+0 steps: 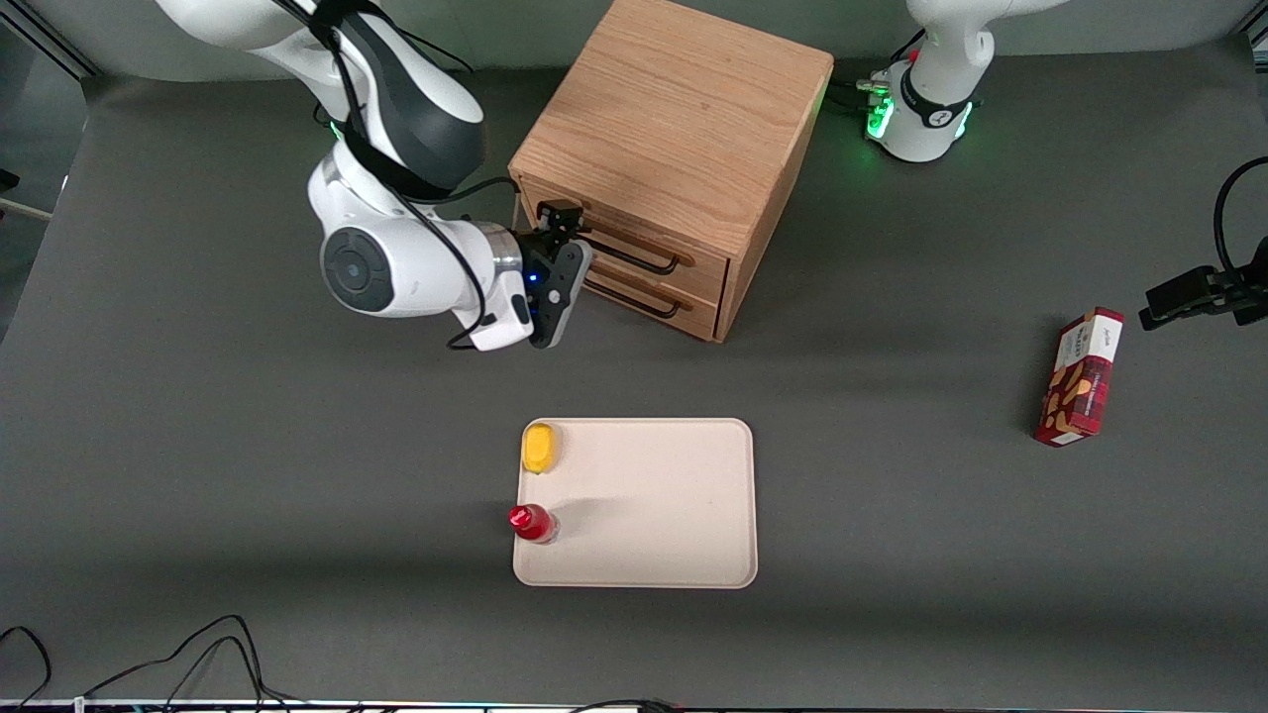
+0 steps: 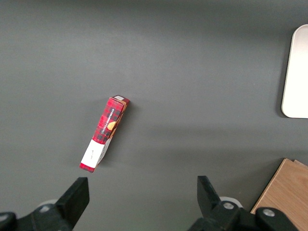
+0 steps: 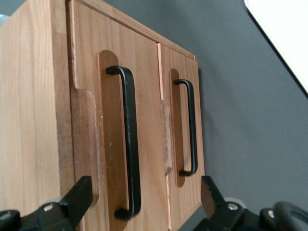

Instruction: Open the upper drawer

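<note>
The wooden cabinet (image 1: 684, 109) stands at the back of the table, both drawers closed. The upper drawer (image 1: 705, 269) has a long black wire handle (image 1: 639, 259); the matching lower drawer (image 1: 693, 315) sits under it. My right gripper (image 1: 572, 252) is open, right in front of the drawer fronts at the end of the handles toward the working arm. In the right wrist view the gripper (image 3: 144, 199) has its fingers (image 3: 79, 197) spread on either side of the end of the upper drawer's handle (image 3: 131, 144), touching nothing. The upper drawer front (image 3: 147, 96) and the lower handle (image 3: 192, 125) show there too.
A beige tray (image 1: 654, 495) lies nearer the front camera than the cabinet, with a yellow object (image 1: 540, 448) on one corner and a red bottle (image 1: 530, 522) at its edge. A red snack box (image 1: 1080, 376) lies toward the parked arm's end (image 2: 103, 134). Cables (image 1: 198, 654) run along the nearest table edge.
</note>
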